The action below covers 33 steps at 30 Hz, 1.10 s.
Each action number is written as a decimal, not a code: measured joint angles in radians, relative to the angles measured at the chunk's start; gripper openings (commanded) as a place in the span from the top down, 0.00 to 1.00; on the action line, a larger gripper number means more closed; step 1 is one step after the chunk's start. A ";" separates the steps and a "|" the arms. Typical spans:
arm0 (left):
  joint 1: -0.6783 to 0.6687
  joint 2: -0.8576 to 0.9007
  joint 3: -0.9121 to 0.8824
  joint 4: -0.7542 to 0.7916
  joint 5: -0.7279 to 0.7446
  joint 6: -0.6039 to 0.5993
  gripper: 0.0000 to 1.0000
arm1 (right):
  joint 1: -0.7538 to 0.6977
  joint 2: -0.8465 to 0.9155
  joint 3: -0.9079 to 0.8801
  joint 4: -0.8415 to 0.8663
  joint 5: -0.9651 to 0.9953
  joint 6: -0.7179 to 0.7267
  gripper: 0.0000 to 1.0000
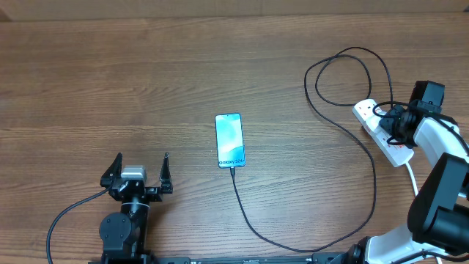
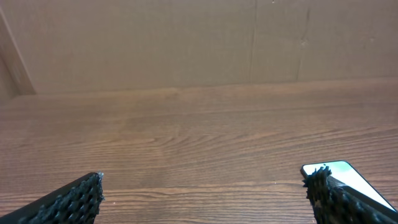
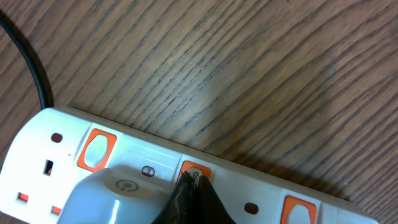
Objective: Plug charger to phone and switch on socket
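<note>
The phone (image 1: 229, 140) lies face up mid-table with its light blue screen lit; its corner shows in the left wrist view (image 2: 348, 177). The thin black charger cable (image 1: 293, 242) runs from the phone's near end, loops right and back up to the white socket strip (image 1: 381, 133) at the right edge. A white adapter (image 3: 118, 196) sits plugged in the strip (image 3: 261, 186). My right gripper (image 3: 194, 179) is shut, its tips touching an orange-red switch (image 3: 194, 169) on the strip. My left gripper (image 1: 138, 176) is open and empty, left of the phone.
A thick white cord (image 1: 412, 176) leaves the strip toward the front right. The cable forms large loops (image 1: 344, 73) behind the strip. A cardboard wall (image 2: 186, 43) stands at the far side of the table. Other orange switches (image 3: 96, 149) line the strip.
</note>
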 measured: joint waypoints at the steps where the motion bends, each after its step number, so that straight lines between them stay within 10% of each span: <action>1: 0.000 0.000 0.000 0.000 0.000 0.000 0.00 | 0.000 0.000 0.000 -0.001 -0.001 0.000 0.96; 33: 0.000 0.000 0.000 0.000 0.000 0.000 0.01 | 0.067 0.000 0.015 -0.078 0.042 0.049 0.96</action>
